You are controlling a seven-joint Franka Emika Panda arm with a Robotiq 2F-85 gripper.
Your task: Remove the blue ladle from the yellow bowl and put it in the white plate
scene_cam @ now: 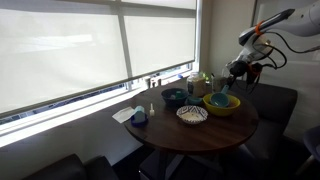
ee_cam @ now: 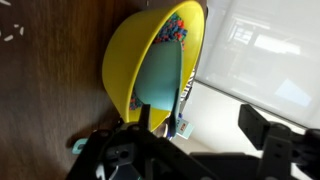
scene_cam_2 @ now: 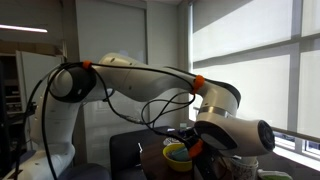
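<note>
The yellow bowl (scene_cam: 222, 104) stands on the round dark table (scene_cam: 200, 130), on the side nearest the arm. It also shows in the wrist view (ee_cam: 125, 55) and partly in an exterior view (scene_cam_2: 177, 152). The blue ladle (scene_cam: 218, 98) rests inside it, and in the wrist view its light-blue scoop (ee_cam: 160, 75) leans against the bowl's wall. The white plate (scene_cam: 192, 114) with a dark speckled pattern sits beside the bowl toward the table's middle. My gripper (scene_cam: 239, 73) hovers just above the bowl. In the wrist view the gripper (ee_cam: 200, 125) is open and empty, with one finger by the ladle.
A dark teal bowl (scene_cam: 174, 97) stands behind the plate. A small dark-blue object (scene_cam: 140, 117) and a white paper sheet (scene_cam: 124, 114) lie at the table's far side. Bottles (scene_cam: 198, 84) stand near the window. Small colourful pieces (ee_cam: 176, 30) lie in the yellow bowl.
</note>
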